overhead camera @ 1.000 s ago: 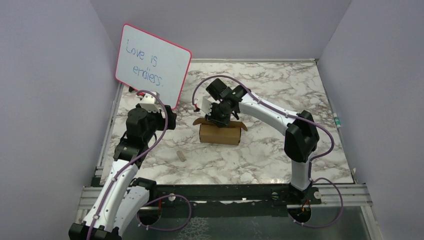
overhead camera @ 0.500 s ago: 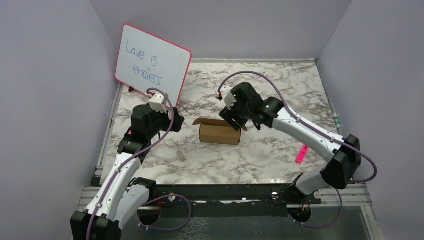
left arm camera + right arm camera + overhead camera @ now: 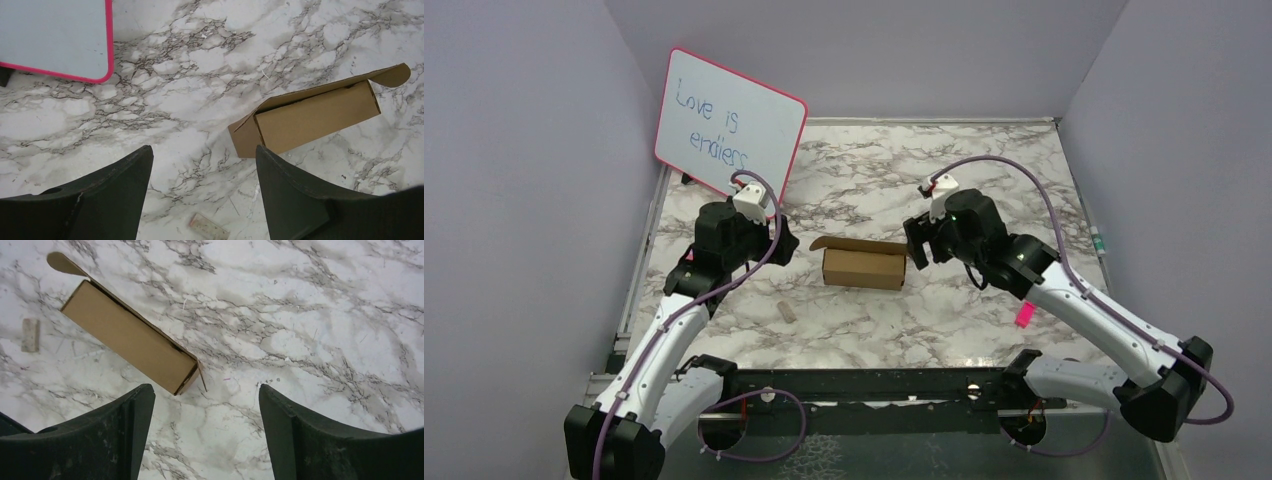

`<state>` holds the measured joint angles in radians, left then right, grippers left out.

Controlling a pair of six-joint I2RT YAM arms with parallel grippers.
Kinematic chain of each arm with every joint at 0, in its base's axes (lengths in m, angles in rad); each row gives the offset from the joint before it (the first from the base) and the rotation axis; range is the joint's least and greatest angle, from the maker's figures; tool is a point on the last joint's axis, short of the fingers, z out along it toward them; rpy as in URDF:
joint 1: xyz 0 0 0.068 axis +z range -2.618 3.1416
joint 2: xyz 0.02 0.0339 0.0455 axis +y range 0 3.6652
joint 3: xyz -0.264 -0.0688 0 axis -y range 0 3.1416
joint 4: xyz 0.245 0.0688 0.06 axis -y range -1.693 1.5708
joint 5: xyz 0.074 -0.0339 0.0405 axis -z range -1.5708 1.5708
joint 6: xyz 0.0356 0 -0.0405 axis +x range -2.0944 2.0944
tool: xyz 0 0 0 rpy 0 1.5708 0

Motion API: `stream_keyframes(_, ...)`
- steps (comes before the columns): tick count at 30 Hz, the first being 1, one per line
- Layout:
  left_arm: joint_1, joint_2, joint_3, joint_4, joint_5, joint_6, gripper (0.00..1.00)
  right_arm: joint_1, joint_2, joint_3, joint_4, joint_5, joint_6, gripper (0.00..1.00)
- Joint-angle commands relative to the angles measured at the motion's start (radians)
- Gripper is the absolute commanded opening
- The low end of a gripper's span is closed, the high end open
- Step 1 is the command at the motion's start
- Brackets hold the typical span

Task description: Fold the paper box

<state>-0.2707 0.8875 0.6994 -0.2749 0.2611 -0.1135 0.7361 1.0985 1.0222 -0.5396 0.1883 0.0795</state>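
Box (image 3: 864, 267) sits formed on the desk (image 3: 984, 180), end flaps (image 3: 64, 262) loose; your jaws both gape empty. Next, tuck a flap.

Itm 1: whiteboard (image 3: 730, 128), pink frame, leaning tilted at tabletop's 10 o'clock, showing blue script "Love is endless."
Itm 2: marble-look tabletop (image 3: 984, 170), white w/ grey veins, carrying all.
Itm 3: sm. tan strip (image 3: 788, 311), lying flat at 7 o'clock.
Itm 4: bright pink obj. (image 3: 1025, 314), sitting at 4 o'clock; type unclear.

Left arm (image 3: 660, 345), right arm (image 3: 1096, 316): white shells, black joints, purple cables (image 3: 990, 159); matte black tool fingers (image 3: 100, 200).
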Motion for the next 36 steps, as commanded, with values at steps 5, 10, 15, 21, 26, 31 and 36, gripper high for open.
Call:
stream_keyframes(5, -0.007, 0.054, 0.069, -0.040, 0.018, 0.001, 0.75, 0.001, -0.066, -0.038, 0.061, 0.047, 0.058, 0.83)
stream_keyframes(10, -0.009, 0.054, 0.091, -0.045, 0.032, 0.001, 0.80, 0.001, -0.062, -0.048, 0.062, 0.120, 0.129, 0.99)
stream_keyframes(15, -0.008, 0.029, 0.091, -0.045, 0.056, 0.020, 0.84, 0.001, -0.112, -0.113, 0.125, 0.163, 0.131, 1.00)
stream_keyframes(21, -0.009, 0.056, 0.105, -0.044, 0.115, 0.054, 0.84, 0.001, -0.095, -0.115, 0.078, 0.141, 0.102, 1.00)
stream_keyframes(26, -0.009, 0.128, 0.133, -0.043, 0.149, 0.056, 0.82, 0.001, -0.046, -0.114, 0.098, 0.042, 0.057, 0.90)
stream_keyframes(31, -0.013, 0.205, 0.144, -0.015, 0.194, 0.043, 0.74, 0.000, 0.012, -0.118, 0.118, 0.008, 0.027, 0.85)
stream_keyframes(36, -0.028, 0.276, 0.175, -0.014, 0.231, 0.070, 0.66, 0.001, 0.066, -0.108, 0.136, -0.025, -0.006, 0.69)
